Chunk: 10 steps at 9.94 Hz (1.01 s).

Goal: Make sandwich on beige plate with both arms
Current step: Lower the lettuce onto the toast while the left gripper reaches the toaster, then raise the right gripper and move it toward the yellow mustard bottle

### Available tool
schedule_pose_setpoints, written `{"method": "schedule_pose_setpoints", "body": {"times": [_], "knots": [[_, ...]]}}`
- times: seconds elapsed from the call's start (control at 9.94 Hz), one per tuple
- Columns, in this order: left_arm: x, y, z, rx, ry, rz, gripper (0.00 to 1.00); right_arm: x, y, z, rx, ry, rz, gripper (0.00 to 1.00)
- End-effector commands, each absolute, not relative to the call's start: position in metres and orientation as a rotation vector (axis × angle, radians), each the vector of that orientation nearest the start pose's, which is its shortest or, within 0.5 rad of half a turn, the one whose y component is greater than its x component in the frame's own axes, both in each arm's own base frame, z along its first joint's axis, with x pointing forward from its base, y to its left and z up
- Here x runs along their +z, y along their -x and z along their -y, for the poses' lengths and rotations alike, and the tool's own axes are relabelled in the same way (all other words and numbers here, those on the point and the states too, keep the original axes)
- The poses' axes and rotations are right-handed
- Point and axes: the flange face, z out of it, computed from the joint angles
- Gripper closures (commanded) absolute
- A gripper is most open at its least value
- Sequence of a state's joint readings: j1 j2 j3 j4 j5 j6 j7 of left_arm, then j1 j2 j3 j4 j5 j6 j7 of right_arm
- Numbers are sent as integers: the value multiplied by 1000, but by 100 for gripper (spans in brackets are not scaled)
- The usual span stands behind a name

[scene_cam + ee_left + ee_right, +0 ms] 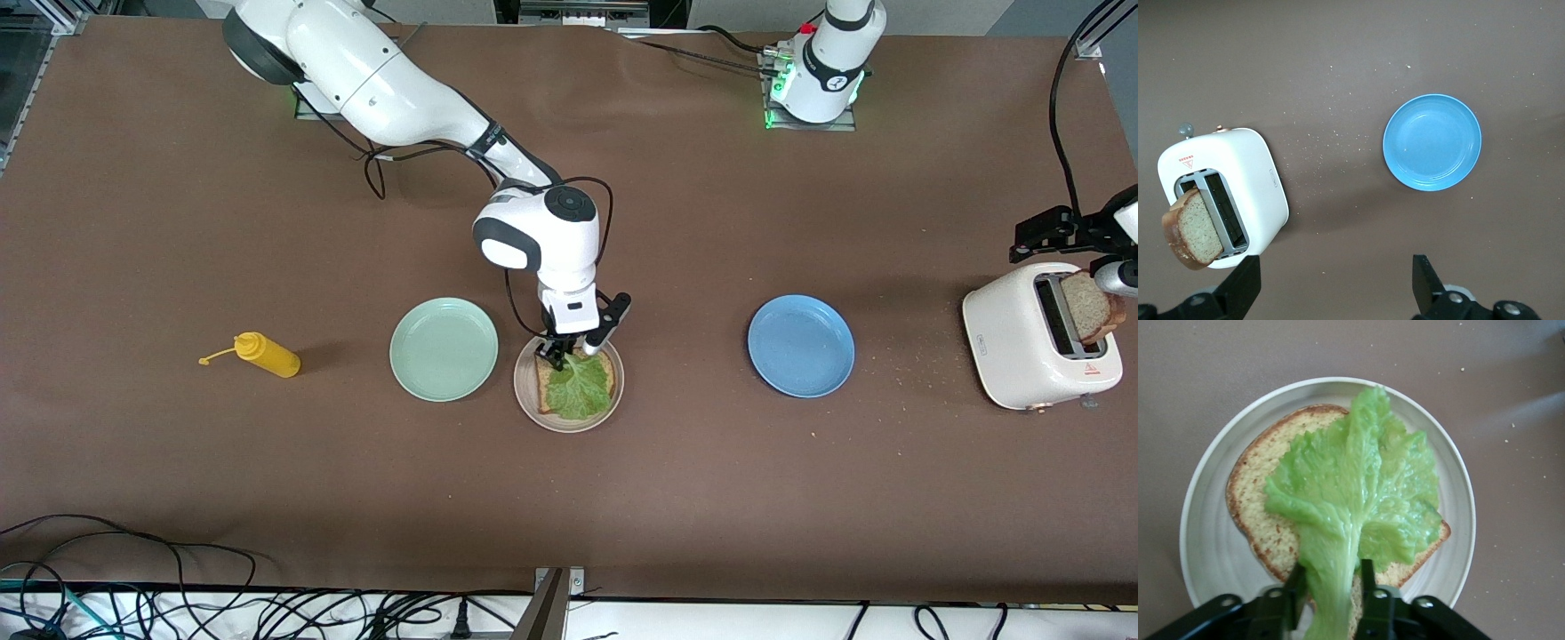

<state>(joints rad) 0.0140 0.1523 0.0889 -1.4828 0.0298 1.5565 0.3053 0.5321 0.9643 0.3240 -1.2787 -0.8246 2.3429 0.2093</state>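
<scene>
The beige plate (527, 396) (1211, 520) carries one brown bread slice (542, 373) (1258, 487) with a ruffled green lettuce leaf (580, 387) (1358, 480) lying on top. My right gripper (562, 356) (1332, 568) is low over the plate's edge on the robots' side. It is open, with the leaf's stem between its fingers and a thin gap at one side. A second bread slice (1089, 307) (1195, 227) sticks up out of the white toaster (1009, 338) (1238, 160). My left gripper (1336, 283) hangs open and empty high above the table by the toaster.
A mint green plate (444, 348) sits beside the beige plate toward the right arm's end. A blue plate (800, 346) (1432, 142) lies toward the left arm's end. A yellow squeeze bottle (267, 354) lies on its side. Crumbs are scattered between the blue plate and the toaster.
</scene>
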Motion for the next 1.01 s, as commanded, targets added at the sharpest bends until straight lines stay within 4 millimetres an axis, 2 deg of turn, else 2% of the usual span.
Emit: {"method": "schedule_pose_setpoints", "body": {"times": [0.0,0.1,0.3,0.4,0.5,0.6,0.7,0.81,0.91], "knots": [[582,-598,-51,149,3071,-358,0,201,-564,-522,-579,2917,1623,19],[583,-597,-57,148,3068,-365,0,205,-568,-519,-579,2923,1608,8],[571,-601,-70,179,3068,-331,0,229,-583,-504,-520,2941,1507,4],[559,-606,-80,203,3070,-290,0,258,-592,-494,-484,2948,1454,0],[538,-613,-103,247,3079,-238,0,288,-602,-480,-458,2969,1350,0],[542,-613,-115,232,3082,-224,0,325,-603,-470,-416,2994,1250,0],[543,-614,-116,230,3079,-228,0,357,-605,-453,-338,3050,1172,0],[543,-613,-116,231,3077,-226,0,391,-615,-422,-282,3087,1052,0],[543,-613,-117,231,3078,-226,0,423,-631,-377,-224,3115,904,0]]}}
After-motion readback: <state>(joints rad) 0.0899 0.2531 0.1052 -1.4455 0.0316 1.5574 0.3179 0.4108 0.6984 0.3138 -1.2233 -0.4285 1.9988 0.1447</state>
